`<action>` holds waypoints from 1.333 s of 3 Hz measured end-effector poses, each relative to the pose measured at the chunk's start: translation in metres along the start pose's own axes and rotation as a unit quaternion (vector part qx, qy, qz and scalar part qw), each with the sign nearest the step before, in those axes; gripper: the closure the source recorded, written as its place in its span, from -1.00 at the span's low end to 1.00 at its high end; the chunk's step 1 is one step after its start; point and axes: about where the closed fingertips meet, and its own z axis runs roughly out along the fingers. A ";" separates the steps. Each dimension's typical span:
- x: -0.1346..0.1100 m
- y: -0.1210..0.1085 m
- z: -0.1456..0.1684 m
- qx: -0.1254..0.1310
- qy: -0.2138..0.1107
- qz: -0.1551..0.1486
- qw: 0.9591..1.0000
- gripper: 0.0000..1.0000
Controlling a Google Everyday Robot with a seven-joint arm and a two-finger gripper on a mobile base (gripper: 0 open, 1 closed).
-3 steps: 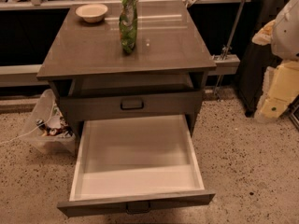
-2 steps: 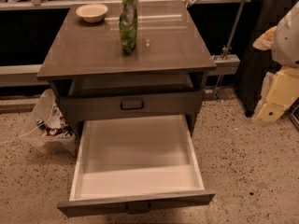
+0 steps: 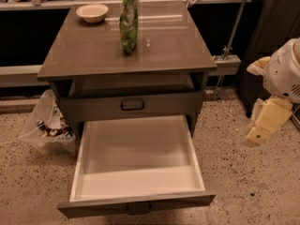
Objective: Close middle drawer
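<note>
1. On my feed the floor is pale speckled terrazzo, and it runs under everything in view.
2. A grey-brown table stands in the middle. Its glossy top catches a pale streak of reflected light near the far edge.
3. Behind the table I see a long pale ledge, with dark panels above it.
4. A clear plastic bin sits on the floor just beside the table's left side, with mixed clutter inside.
5. On the right a slim metal pole rises at a slant, near a tall dark cabinet.
6. The end effector hangs at the right edge, above the floor and well apart from the table.
</note>
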 end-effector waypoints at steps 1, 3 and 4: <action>0.014 0.012 0.021 -0.016 0.004 0.012 1.000 -1.00; 0.048 0.024 0.054 -0.052 0.006 0.048 0.997 -1.00; 0.077 0.026 0.069 -0.059 0.028 0.075 0.995 -1.00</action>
